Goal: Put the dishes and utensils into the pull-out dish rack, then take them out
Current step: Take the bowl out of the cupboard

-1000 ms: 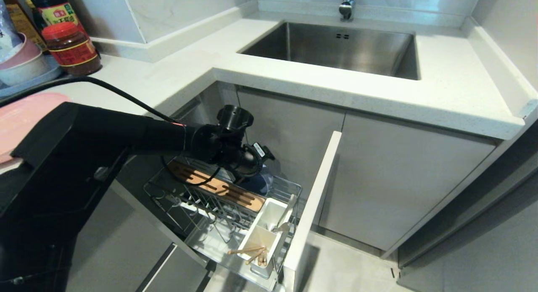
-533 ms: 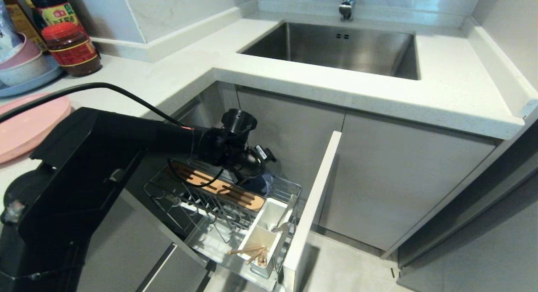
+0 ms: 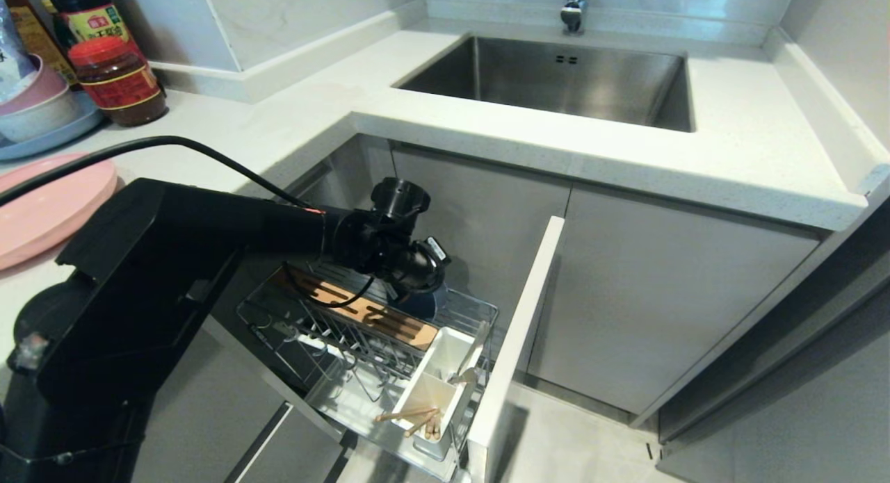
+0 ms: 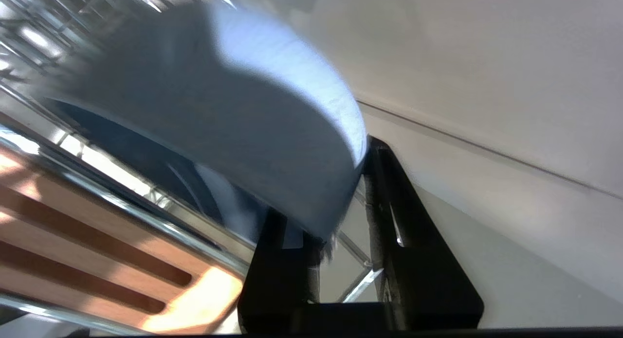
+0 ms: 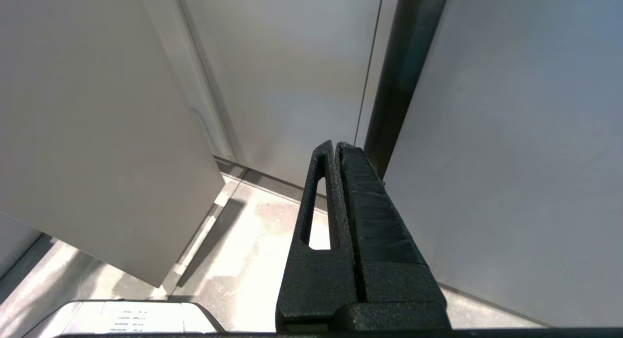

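- Gripping the pale blue-grey bowl [image 4: 272, 133] by its rim, the left claw [image 4: 336, 221] has its fingers pinching the bowl's wall, one inside and one outside, as the left wrist view shows; the bowl sits at the back end of the pull-out dish rack [image 3: 480, 309], nearest the cabinet, mostly hidden in the head view behind the left wrist.
- Judging from the pinch and the pink plate [image 3: 49, 205] lying on the surface at its left edge, the step in hand looks like lifting the bowl out to unload it, though setting it in cannot be ruled out.
- To do it well, I would raise the bowl straight up until it clears the rack's wire rim and the wooden slatted board [image 3: 361, 309] beside it; a sideways pull too soon could catch the wires.
- The grip is on one edge only, so the bowl may swing or tilt; slow, level motion should keep it from slipping.
- The chopsticks [image 3: 417, 419] and the metal utensils [image 3: 473, 358] stand in the white utensil box [image 3: 427, 389] at the rack's front end, by the cabinet front [image 3: 518, 337]; they are well apart from the bowl.
- The right claw [image 5: 337, 155] hangs pressed together and idle, near cabinet panels and the floor.
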Available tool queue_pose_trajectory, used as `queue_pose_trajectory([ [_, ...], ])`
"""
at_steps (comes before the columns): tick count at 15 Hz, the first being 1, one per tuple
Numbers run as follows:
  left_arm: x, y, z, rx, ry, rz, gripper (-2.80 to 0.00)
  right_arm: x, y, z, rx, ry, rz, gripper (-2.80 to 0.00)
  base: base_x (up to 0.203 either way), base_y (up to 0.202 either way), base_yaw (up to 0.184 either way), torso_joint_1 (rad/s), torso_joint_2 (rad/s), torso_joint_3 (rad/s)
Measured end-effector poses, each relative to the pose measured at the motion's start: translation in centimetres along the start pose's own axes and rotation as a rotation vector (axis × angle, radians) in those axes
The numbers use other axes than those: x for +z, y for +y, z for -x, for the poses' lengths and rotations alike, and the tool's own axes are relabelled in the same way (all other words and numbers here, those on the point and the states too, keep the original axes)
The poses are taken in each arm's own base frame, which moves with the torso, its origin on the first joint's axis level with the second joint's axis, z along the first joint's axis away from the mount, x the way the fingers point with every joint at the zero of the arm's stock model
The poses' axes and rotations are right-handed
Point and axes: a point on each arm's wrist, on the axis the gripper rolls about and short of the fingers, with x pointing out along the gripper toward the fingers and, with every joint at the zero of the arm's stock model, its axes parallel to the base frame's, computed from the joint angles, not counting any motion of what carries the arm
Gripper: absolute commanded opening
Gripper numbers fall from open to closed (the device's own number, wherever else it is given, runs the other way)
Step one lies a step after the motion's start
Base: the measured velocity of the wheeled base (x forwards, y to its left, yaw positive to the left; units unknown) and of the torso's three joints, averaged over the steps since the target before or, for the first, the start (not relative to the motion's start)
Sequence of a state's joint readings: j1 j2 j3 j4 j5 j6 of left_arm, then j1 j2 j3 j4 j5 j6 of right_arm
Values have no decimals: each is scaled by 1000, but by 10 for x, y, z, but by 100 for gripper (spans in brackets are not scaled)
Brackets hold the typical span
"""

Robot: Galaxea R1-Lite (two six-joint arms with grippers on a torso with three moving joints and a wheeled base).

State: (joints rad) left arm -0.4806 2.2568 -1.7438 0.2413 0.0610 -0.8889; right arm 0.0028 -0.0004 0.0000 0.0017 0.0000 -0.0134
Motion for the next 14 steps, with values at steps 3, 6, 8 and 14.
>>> queue_pose_trajectory([
  [3,0,0,0,3,0,-1,-280,0,0,0,0,0,0,-280,0,0,0,0,0,0],
  [6,-4,-3,1,2,6,-9,-280,0,0,0,0,0,0,-280,0,0,0,0,0,0],
  [8,-6,-6,4,-3,8,-11,-280,0,0,0,0,0,0,-280,0,0,0,0,0,0],
  [14,-5,-19,41,-36,-9,-14,-280,0,0,0,0,0,0,-280,0,0,0,0,0,0],
])
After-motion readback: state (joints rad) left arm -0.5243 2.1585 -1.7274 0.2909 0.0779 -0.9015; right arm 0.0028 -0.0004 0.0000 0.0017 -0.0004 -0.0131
